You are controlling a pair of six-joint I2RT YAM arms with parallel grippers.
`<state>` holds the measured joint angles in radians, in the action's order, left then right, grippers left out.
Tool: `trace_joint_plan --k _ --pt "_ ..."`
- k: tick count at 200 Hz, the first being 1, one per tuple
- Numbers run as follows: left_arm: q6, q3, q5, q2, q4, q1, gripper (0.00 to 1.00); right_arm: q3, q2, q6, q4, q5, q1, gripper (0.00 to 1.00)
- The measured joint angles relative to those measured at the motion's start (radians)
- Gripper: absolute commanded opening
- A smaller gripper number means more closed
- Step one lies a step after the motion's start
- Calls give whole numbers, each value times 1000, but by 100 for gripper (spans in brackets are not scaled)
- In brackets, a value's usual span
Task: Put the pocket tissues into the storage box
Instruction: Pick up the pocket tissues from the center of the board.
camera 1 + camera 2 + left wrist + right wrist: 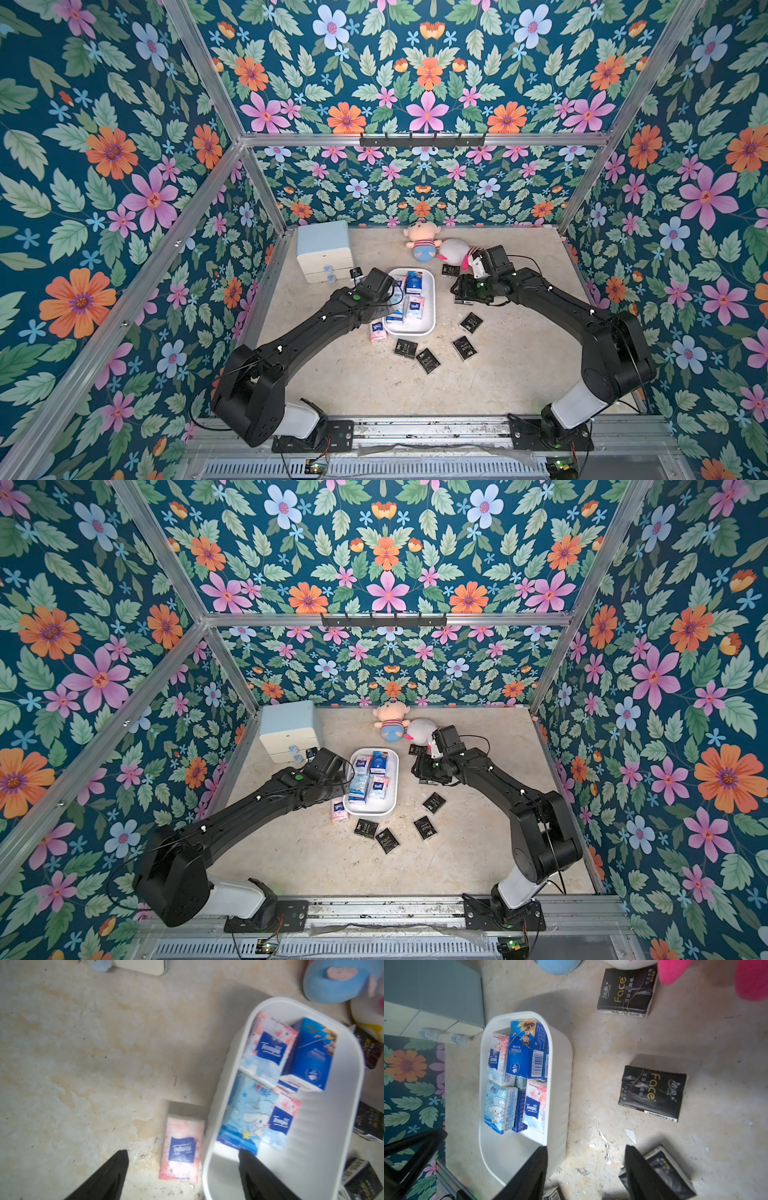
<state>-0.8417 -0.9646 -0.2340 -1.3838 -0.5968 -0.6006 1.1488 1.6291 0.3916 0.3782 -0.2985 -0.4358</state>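
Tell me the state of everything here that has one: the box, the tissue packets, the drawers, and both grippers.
storage box: upright, no lid, partly filled.
packets inside: side by side, some overlapping.
pink packet: on the table, beside the box, outside it.
black packets: loose on the table, not boxed.
cabinet drawers: both shut.
left gripper: open, empty.
right gripper: open, empty.

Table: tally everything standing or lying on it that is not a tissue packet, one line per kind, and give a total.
Plush dolls: 2, the striped one and the white one
Drawer cabinet: 1
White box: 1
Total: 4
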Motion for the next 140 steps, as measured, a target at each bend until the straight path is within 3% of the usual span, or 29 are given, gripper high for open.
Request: trace_joint_plan --k 45,140 --pt "-15 176 75 66 123 79 87 7 2 0 15 0 0 64" --pt "15 252 209 14 305 85 84 7 2 0 21 1 0 64"
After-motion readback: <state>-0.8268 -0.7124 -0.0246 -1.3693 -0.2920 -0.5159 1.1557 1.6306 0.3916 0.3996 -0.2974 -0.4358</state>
